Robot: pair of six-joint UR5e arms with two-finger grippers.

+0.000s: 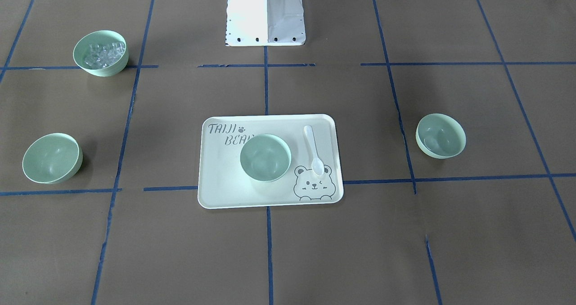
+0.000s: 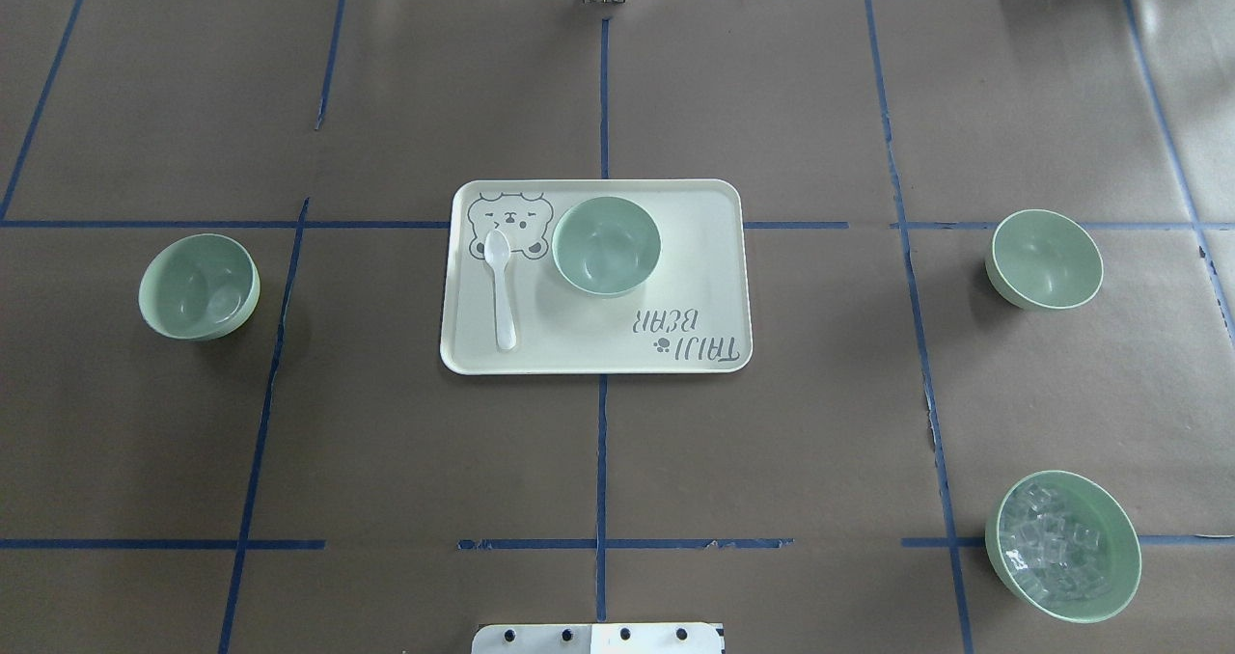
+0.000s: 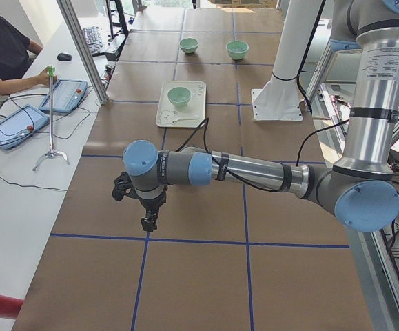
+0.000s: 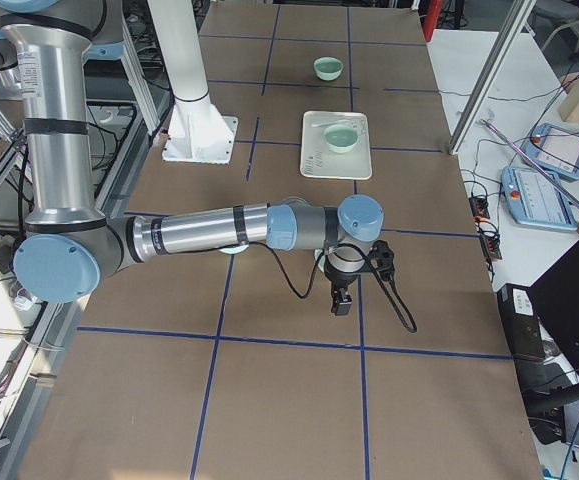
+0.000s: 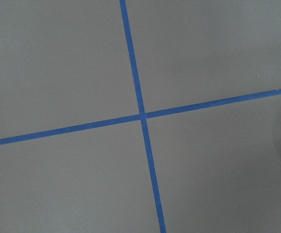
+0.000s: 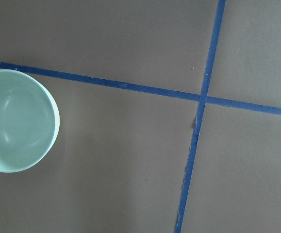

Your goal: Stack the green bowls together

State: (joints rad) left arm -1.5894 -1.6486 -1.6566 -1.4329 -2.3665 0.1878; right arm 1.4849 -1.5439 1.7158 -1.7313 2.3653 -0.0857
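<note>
Three pale green empties are on the worktop (image 2: 772,442), all well apart: left bowl (image 2: 199,286) on the robot's left side, middle bowl (image 2: 606,246) on the tray (image 2: 598,360) just beside a white spoon (image 2: 501,287), right bowl (image 2: 1044,258) on the robot's right. The cube bowl (image 2: 1062,546), nearer the base on the right, holds clear cubes and is not for stacking. Nothing is nested yet. Both the left claw (image 3: 147,222) and the right claw (image 4: 341,303) hang over bare worktop, far from the tray, with nothing visibly in them. They show in the side views only, so cannot tell how far open either is. The bowls look like thin, light plastic: stiff, smooth and probably slippery, so a nudge would likely slide or tip one. Best hold, by my judgement, is to pinch the wall at the rim, one finger inside and one outside, then lift straight and lower centred into the next bowl.
</note>
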